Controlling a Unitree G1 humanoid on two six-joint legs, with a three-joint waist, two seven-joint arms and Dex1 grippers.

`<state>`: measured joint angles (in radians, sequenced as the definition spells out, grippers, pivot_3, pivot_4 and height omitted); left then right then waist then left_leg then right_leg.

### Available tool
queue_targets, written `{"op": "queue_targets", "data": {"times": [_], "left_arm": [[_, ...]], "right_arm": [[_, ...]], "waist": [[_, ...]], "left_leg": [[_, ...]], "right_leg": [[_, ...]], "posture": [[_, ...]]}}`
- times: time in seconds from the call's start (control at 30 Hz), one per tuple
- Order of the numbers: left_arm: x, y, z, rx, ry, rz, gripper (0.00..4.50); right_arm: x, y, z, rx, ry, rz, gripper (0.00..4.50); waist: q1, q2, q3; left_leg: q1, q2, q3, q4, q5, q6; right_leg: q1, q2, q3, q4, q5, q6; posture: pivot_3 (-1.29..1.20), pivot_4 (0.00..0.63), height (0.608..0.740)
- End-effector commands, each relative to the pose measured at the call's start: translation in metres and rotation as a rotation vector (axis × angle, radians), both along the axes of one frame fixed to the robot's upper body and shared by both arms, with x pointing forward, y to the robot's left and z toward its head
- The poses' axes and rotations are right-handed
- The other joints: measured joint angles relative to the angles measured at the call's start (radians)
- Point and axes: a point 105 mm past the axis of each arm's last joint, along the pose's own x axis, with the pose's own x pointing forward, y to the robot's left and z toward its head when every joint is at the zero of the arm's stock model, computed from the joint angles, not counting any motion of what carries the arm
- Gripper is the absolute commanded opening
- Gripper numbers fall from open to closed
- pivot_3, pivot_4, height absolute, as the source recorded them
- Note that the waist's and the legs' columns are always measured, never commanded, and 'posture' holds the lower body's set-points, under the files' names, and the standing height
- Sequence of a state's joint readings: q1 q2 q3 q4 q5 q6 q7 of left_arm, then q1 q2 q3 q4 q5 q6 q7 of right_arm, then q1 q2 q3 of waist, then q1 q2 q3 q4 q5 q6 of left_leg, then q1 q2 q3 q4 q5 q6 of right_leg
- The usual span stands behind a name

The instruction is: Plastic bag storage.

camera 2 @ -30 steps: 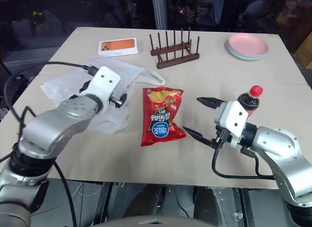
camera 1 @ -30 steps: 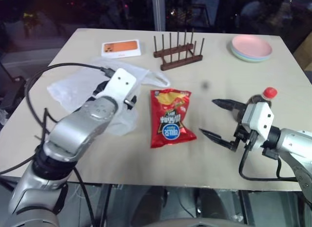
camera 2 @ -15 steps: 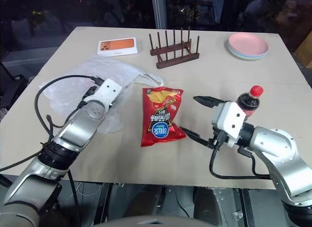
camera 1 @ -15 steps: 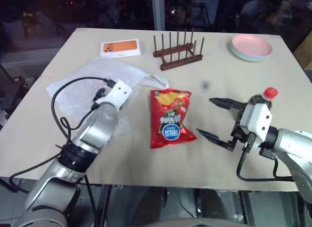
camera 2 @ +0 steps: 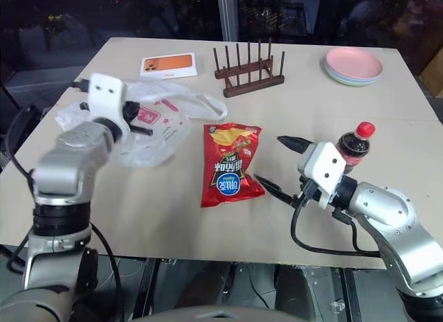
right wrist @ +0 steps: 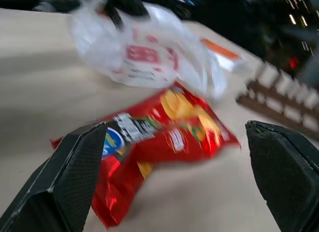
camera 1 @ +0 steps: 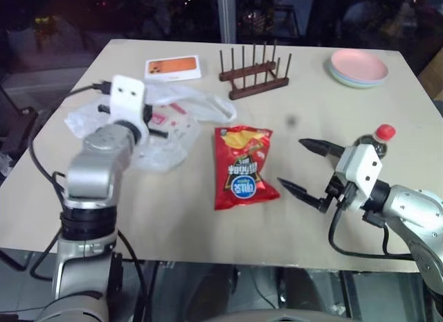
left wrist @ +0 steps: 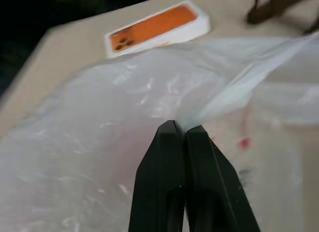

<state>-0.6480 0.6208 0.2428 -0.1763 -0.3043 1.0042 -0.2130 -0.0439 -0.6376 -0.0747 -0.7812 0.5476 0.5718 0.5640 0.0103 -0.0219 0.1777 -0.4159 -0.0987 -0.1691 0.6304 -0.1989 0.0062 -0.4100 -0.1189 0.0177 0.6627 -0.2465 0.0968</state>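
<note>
Left gripper (left wrist: 180,129): clenched on a fold of the plastic bag (camera 1: 163,124). Right gripper (camera 1: 308,171): spread, empty. Bag: light, limp, slippery film; gather folds or handles.

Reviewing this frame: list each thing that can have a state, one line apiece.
plastic bag: crumpled, one fold pinched and lifted
left gripper: fingers shut on the plastic bag
right gripper: fingers open, holding nothing
chip packet: sealed, lying flat
bottle: upright, red cap on
plate rack: empty
plates: stacked
</note>
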Motion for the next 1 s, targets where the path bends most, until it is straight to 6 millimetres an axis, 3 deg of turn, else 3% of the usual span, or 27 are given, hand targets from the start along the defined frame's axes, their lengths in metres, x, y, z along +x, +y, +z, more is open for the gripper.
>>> {"op": "queue_targets", "data": {"times": [0.03, 0.1, 0.27, 0.37, 0.77, 1.0], "left_arm": [[-0.006, -0.007, 0.006, -0.021, 0.027, -0.077, 0.12], [-0.006, -0.013, -0.001, -0.02, 0.05, -0.107, 0.12], [-0.003, -0.029, -0.007, -0.072, 0.074, -0.159, 0.12], [0.0, -0.04, -0.007, -0.087, 0.076, -0.19, 0.12], [-0.002, -0.045, -0.002, -0.056, 0.064, -0.192, 0.12], [-0.006, -0.045, -0.001, -0.061, 0.056, -0.18, 0.12]], "right_arm": [[-0.004, -0.013, 0.003, 0.058, 0.059, -0.105, 4.5], [-0.008, -0.028, -0.004, 0.064, 0.107, -0.198, 4.5], [-0.025, -0.042, -0.014, 0.057, 0.173, -0.321, 4.5], [-0.01, -0.069, -0.021, 0.02, 0.156, -0.559, 4.5], [0.052, -0.12, -0.028, 0.028, 0.096, -0.922, 4.5], [0.078, -0.124, -0.036, 0.088, 0.11, -0.966, 4.5]], "waist": [[0.0, 0.0, 0.0], [0.004, 0.0, 0.0], [0.002, 0.0, 0.0], [-0.002, 0.0, 0.0], [-0.013, 0.0, 0.0], [-0.024, 0.0, 0.0]], "left_leg": [[0.0, 0.0, 0.0, 0.0, 0.0, 0.0], [0.0, 0.0, 0.0, 0.0, 0.0, 0.0], [0.001, 0.0, 0.0, 0.0, 0.0, 0.0], [0.001, 0.001, 0.0, 0.001, 0.0, 0.0], [0.001, 0.001, 0.009, 0.002, 0.0, 0.0], [0.001, 0.001, 0.01, 0.002, 0.0, 0.0]], "right_leg": [[0.0, 0.0, 0.0, 0.0, 0.0, 0.0], [0.0, 0.0, 0.0, 0.0, 0.0, 0.0], [0.001, 0.0, 0.0, 0.001, 0.0, 0.0], [0.001, 0.001, 0.0, 0.001, 0.001, 0.0], [0.0, 0.002, 0.003, 0.0, 0.003, 0.0], [0.0, 0.002, 0.004, 0.0, 0.003, -0.001]], "posture": [[0.0, 0.15, 0.74], [0.0, 0.15, 0.74], [0.0, 0.15, 0.74], [0.0, 0.15, 0.74], [0.0, 0.15, 0.74], [0.0, 0.15, 0.74]]}}
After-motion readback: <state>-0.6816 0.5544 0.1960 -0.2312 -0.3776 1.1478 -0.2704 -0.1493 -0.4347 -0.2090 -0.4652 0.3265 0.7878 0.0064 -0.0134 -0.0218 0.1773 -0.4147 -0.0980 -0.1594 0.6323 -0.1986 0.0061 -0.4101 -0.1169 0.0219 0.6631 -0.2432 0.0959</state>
